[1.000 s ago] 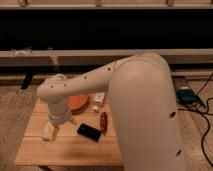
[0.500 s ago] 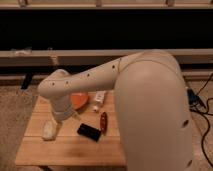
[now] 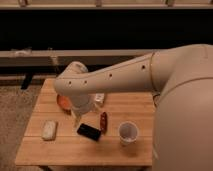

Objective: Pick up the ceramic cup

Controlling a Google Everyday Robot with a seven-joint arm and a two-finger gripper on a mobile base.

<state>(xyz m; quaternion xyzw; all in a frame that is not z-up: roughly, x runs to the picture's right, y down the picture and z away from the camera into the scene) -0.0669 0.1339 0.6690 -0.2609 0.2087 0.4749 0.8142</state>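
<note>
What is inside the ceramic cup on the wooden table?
Nothing shows inside the ceramic cup; its near wall covers part of the bottom. The gripper hangs apart from it, by the orange bowl.

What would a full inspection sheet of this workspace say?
Surface: pale slatted wooden table.
Job's things: small white ceramic cup, upright, front right, not held.
Clutter: flat black slab; red oblong item; pale flat block; orange bowl; small white bottle.
Grippers: gripper above the table beside the orange bowl, left of the cup.
Cables: nothing seen.
Surroundings: beige carpet; dark wall behind.
</note>
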